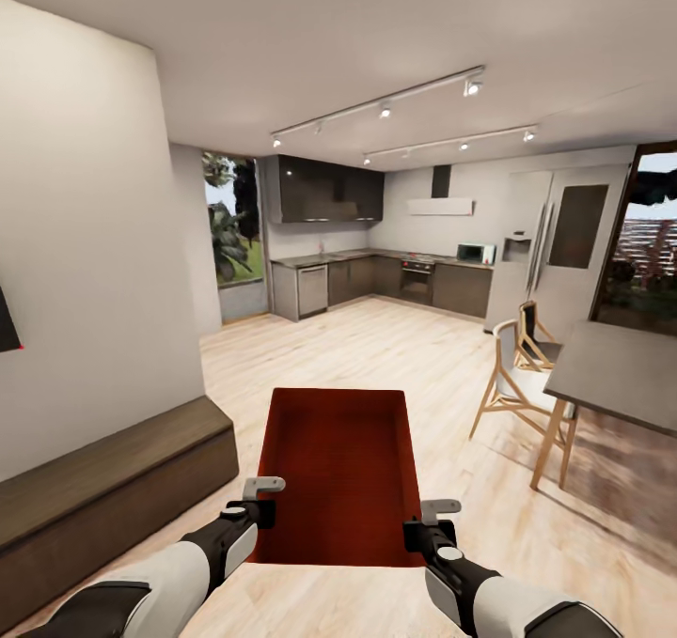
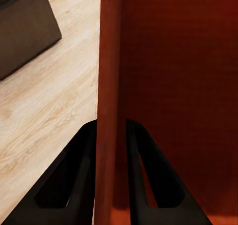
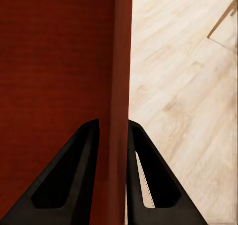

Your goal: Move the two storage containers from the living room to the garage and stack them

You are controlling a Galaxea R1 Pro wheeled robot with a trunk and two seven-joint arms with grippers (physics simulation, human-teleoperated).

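One orange-red storage container (image 1: 340, 469) hangs in front of me above the light wood floor, held level between both arms. My left gripper (image 1: 266, 506) is shut on its left wall (image 2: 108, 86), one finger on each side of the thin wall. My right gripper (image 1: 423, 527) is shut on the right wall (image 3: 121, 76) in the same way. The container's inside looks empty.
A low dark wooden bench (image 1: 103, 497) runs along the white wall on my left. A dark table (image 1: 621, 370) with wooden chairs (image 1: 512, 375) stands to the right. A kitchen with dark cabinets (image 1: 376, 281) and a fridge (image 1: 550, 243) lies ahead across open plank floor (image 1: 395, 347).
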